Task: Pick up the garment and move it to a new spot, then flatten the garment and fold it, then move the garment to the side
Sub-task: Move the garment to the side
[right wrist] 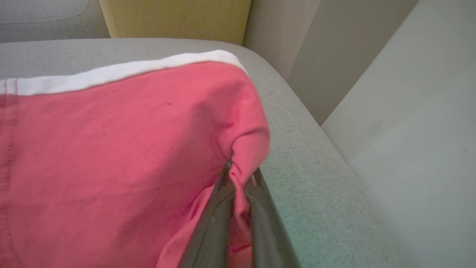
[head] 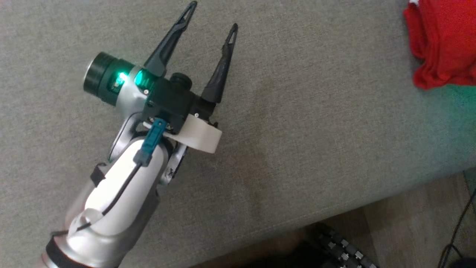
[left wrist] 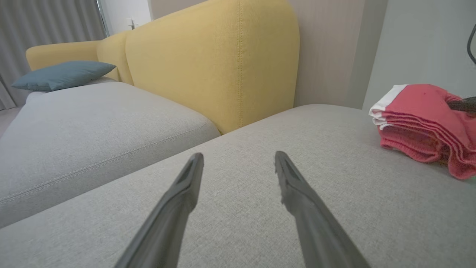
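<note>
Your left gripper (head: 213, 16) is upper left of centre in the head view. Its fingers are spread wide with nothing between them, over bare grey seat cushion (head: 297, 111). A green light is lit on its wrist.

In the left wrist view the left gripper (left wrist: 238, 156) rises from bottom centre, low over the cushion. You can't tell whether it touches.

Right gripper (right wrist: 240, 175) is at bottom centre of the right wrist view, jaws pinched tight on a bunched fold of the red garment (right wrist: 111, 149). The garment covers the left and centre of that frame, with white trim (right wrist: 111, 72) along its upper edge.

The garment (head: 442, 41) lies on the cushion in the head view's top right corner, well apart from the left gripper. In the left wrist view it's a layered stack (left wrist: 420, 115) at the right edge.

Wood floor (head: 409, 223) and a dark cable (head: 457, 227) are lower right in the head view.

Farther back in the left wrist view there's a yellow backrest (left wrist: 208, 67) top centre and a blue pillow (left wrist: 63, 74) upper left on the adjoining seat.
</note>
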`<state>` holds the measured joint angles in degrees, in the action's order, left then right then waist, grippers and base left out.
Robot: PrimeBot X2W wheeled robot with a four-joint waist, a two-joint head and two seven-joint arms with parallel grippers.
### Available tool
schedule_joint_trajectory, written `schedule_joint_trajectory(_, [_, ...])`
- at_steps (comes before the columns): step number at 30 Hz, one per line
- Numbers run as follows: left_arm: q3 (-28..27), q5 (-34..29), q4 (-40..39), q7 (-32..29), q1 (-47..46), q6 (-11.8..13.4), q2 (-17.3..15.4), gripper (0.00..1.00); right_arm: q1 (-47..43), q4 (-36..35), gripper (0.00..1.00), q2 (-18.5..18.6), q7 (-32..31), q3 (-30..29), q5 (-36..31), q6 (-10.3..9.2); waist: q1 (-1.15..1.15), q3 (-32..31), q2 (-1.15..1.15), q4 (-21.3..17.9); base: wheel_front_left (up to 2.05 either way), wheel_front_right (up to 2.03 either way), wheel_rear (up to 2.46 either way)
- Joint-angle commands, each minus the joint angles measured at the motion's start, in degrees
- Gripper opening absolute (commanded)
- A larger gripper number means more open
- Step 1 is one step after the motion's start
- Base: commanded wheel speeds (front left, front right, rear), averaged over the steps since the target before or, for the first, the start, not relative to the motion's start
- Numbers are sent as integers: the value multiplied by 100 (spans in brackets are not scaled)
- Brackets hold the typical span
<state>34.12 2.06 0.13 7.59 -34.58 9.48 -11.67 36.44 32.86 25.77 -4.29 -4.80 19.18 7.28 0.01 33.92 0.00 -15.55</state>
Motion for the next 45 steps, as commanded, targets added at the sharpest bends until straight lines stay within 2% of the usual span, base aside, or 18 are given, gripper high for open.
schedule_joint_trajectory(1, [-130,-77,-204,-5,-124,-34,-72,100,37,-85,0,182,64,-70,-46,21,-1,29,0,14,0,0,0])
schedule_joint_trajectory(2, [-118,-74,-191,5,-137,-38,-65,100,54,-46,7,169,77,-117,-72,21,-1,38,0,24,0,0,0])
schedule_joint_trajectory(3, [-107,-68,-175,18,-145,-41,-57,100,65,-23,24,152,124,-175,-104,21,-1,39,0,35,0,0,0])
schedule_joint_trajectory(4, [-97,-57,-155,36,-148,-43,-48,100,61,-2,49,127,165,-228,-151,21,-1,29,0,49,0,0,0])
schedule_joint_trajectory(5, [-91,-39,-132,57,-145,-44,-36,100,47,20,96,96,204,-291,-208,21,-1,11,0,63,0,0,0])
schedule_joint_trajectory(6, [-84,-16,-102,85,-133,-46,-24,100,31,42,100,52,264,-395,-263,21,-1,-24,0,81,0,0,0])
schedule_joint_trajectory(13, [-125,175,134,264,107,48,10,100,-221,-111,100,-328,750,-788,-830,21,-1,-460,0,144,0,0,0])
schedule_joint_trajectory(22, [-402,520,327,414,779,391,-39,100,-1207,-1392,100,-1120,1107,-104,-941,21,-1,-1264,0,420,0,0,0])
schedule_joint_trajectory(25, [-479,611,344,443,946,480,-34,100,-1489,-1739,100,-1318,1076,50,-941,21,-1,-1423,0,538,0,0,0])
schedule_joint_trajectory(32, [-696,889,407,528,1507,757,-3,100,-2332,-2712,100,-1832,852,564,-970,21,-1,-1938,0,1112,0,0,0])
schedule_joint_trajectory(38, [-885,1069,479,578,1897,938,-44,100,-2878,-3226,100,-2075,641,562,-1001,21,-1,-2257,0,1621,0,0,0])
schedule_joint_trajectory(45, [-1074,1226,517,598,2343,1081,-193,100,-3423,-3602,100,-2231,447,409,-1049,21,-1,-2615,0,1822,0,0,0])
